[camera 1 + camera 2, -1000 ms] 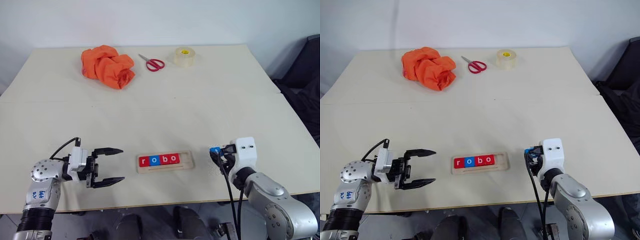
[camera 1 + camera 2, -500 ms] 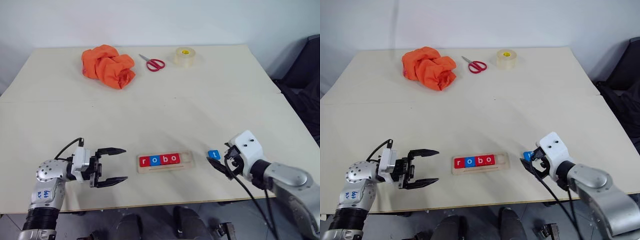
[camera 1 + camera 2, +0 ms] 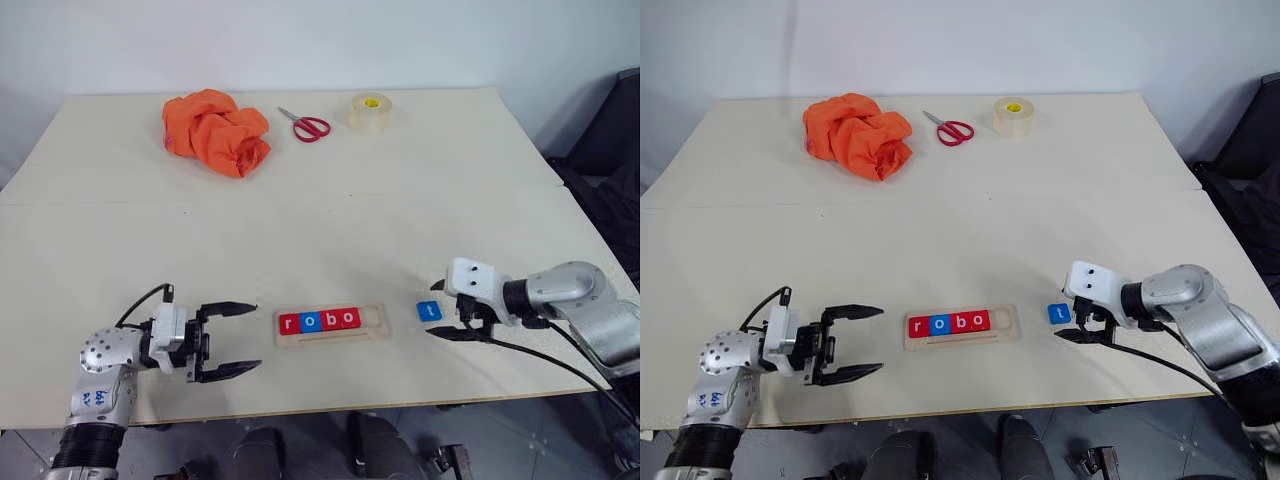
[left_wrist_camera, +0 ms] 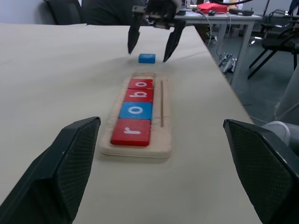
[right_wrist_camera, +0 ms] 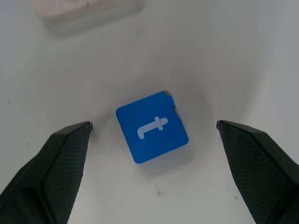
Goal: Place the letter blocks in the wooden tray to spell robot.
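A: Where is the t block (image 5: 152,127) sitting?
B: It is lying flat on the table (image 3: 330,220), just ahead of the right gripper (image 3: 1072,315), between its spread fingers, touching neither.
A: And the tray (image 3: 331,324)?
B: It is lying between the two grippers, holding r, o, b, o (image 4: 135,110), with the slot nearest the right gripper showing bare.
A: The left gripper (image 3: 232,339)?
B: It is pointing at the tray, jaws wide, holding nothing
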Robot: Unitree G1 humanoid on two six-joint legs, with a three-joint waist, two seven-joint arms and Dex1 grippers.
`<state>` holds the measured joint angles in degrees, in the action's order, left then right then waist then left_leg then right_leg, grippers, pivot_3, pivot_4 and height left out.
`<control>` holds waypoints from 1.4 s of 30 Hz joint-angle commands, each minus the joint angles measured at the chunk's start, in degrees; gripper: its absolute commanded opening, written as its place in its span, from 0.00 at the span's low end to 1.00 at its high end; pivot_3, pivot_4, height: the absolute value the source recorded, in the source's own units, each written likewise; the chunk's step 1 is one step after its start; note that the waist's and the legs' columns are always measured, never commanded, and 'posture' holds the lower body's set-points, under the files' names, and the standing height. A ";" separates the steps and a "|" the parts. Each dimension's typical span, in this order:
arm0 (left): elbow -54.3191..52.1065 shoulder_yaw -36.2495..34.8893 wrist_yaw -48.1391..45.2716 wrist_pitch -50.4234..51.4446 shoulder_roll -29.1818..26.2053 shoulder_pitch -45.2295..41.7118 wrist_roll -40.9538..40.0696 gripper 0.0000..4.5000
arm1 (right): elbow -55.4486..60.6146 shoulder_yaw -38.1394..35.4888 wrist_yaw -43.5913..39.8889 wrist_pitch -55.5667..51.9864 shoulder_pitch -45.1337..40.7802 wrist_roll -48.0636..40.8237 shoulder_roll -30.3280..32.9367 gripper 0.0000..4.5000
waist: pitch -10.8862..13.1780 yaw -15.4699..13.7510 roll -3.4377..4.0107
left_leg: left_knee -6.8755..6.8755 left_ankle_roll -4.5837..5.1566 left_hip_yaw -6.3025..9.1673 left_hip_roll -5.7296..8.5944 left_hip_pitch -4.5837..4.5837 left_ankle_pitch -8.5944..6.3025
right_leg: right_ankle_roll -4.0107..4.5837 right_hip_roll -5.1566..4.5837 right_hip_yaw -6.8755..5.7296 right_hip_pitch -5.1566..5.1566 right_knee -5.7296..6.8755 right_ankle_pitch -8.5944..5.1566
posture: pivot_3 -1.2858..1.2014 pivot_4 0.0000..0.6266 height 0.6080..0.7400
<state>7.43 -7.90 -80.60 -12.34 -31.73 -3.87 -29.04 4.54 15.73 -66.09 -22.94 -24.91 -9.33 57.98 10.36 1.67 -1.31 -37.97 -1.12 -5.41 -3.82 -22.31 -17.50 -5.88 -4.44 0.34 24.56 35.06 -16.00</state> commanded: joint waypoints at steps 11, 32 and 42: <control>-6.58 -0.82 4.06 -1.18 0.19 5.54 -1.06 1.00 | -4.86 -0.55 -3.44 0.88 -6.82 3.87 -3.14 0.32 | 0.00 0.03 0.00 | -0.16 -0.02 -0.02 0.01 0.06 0.02 | 0.13 -0.09 0.04 -0.08 0.06 0.05 | 0.52 0.24 1.00; -4.17 -0.07 4.52 -2.52 0.69 2.73 -0.51 1.00 | 13.53 9.25 -1.66 -24.89 -15.96 0.14 -9.93 0.32 | 0.04 -0.02 0.07 | -0.12 -0.10 0.01 -0.01 -0.03 -0.03 | 0.25 -0.09 -0.04 0.15 0.32 -0.03 | 0.52 0.24 1.00; -5.96 -0.61 5.56 -2.13 0.19 4.42 -0.70 1.00 | 11.78 12.27 -2.21 -23.02 -17.06 1.17 -11.84 0.32 | 0.04 0.05 0.07 | -0.15 -0.10 0.00 -0.01 -0.02 -0.03 | 0.25 -0.08 -0.03 0.16 0.38 -0.03 | 0.52 0.24 1.00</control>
<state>3.23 -7.93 -75.32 -14.00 -31.25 0.19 -29.05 15.74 27.96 -68.03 -46.97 -41.20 -8.80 46.40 10.40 1.72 -1.24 -38.12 -1.22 -5.41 -3.83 -22.33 -17.53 -5.63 -4.51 0.30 24.71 35.44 -16.03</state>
